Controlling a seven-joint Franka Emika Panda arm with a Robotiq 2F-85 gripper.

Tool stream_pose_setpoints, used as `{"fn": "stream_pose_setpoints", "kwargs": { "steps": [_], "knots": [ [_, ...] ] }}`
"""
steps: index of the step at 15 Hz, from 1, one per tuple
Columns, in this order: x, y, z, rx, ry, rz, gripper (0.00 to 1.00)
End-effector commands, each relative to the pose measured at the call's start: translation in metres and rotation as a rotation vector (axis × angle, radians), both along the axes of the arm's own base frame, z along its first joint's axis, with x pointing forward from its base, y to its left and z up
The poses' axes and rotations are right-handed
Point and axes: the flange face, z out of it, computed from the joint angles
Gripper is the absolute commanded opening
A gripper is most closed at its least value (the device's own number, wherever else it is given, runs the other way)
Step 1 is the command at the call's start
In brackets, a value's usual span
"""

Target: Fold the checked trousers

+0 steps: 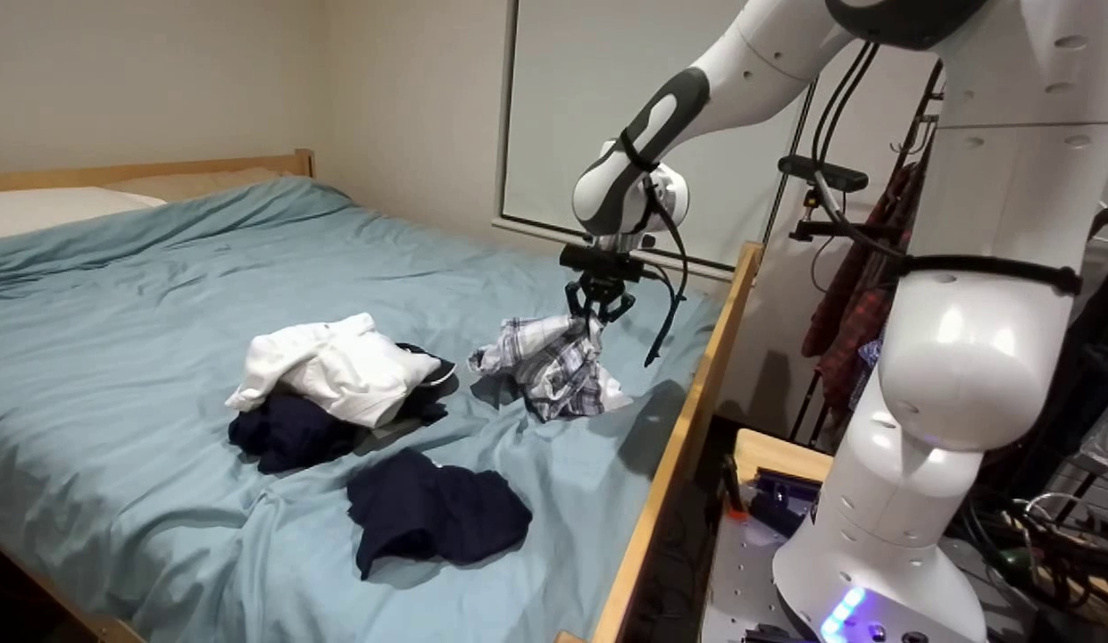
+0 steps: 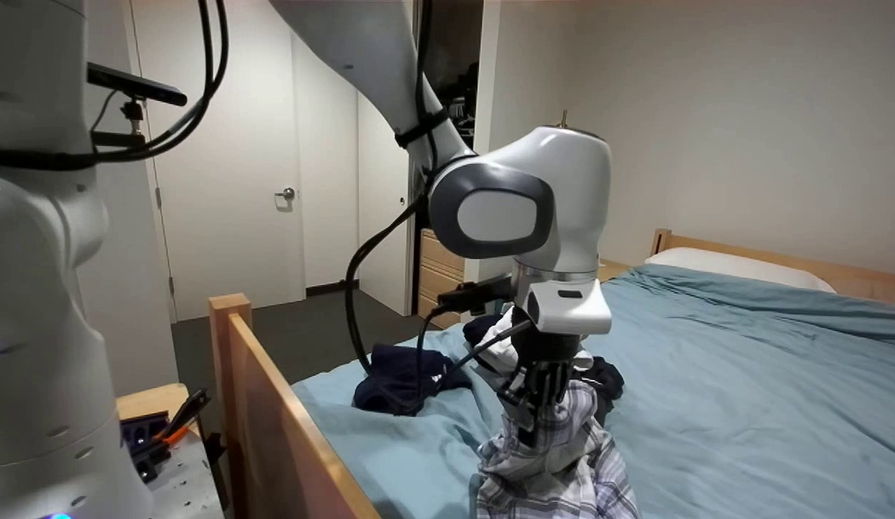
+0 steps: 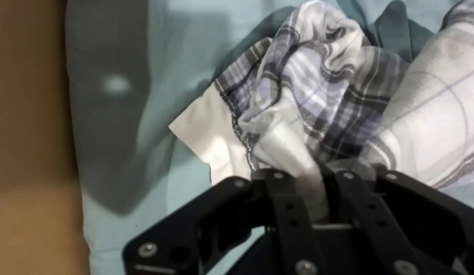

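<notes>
1 garment in work: checked trousers (image 1: 554,375), on the bed (image 1: 205,295) between white garment (image 1: 339,371) and wooden rail (image 1: 680,451); lower part resting, upper part raised to the gripper (image 1: 595,316).
Trousers shape: bunched heap, no flat panel or clean crease; pale edge (image 3: 215,137) sticks out to 1 side in wrist view.
Fold done: cloth picked up at 1 spot; no finished fold visible. Probably early or mid fold, can't pin down.
Fold left: lay the held part over the rest, release, flatten the heap; likely more passes before it looks tidy.
Fingers (image 3: 292,229): nearly together, narrow gap filled by a pinched pale strip of the trousers; looks like a firm, small bite.
Layers caught: can't tell, cloth hides the finger ends and wrist view is doubled there.
Other clothes: white garment on top of dark navy garment (image 1: 295,433); 2nd navy garment (image 1: 437,509) lies apart on the bed; gripper touching none of them.
</notes>
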Motion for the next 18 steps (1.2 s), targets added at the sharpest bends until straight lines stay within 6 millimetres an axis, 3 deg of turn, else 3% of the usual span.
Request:
{"fn": "stream_pose_setpoints", "kwargs": {
  "steps": [1, 6, 10, 13, 14, 17, 18],
  "knots": [
    [-0.027, -0.023, -0.014, 0.106, -0.031, -0.080, 0.03],
    [-0.086, -0.044, -0.091, 0.236, -0.009, -0.308, 0.03],
    [-0.102, -0.074, -0.125, 0.268, -0.028, -0.394, 0.03],
    [-0.087, -0.093, -0.127, 0.243, -0.027, -0.394, 0.03],
    [-0.075, -0.096, -0.122, 0.226, -0.036, -0.370, 0.36],
    [-0.040, -0.083, -0.109, 0.136, -0.052, -0.304, 0.50],
    [-0.022, -0.065, -0.103, 0.090, -0.060, -0.273, 0.56]
  ]
}}
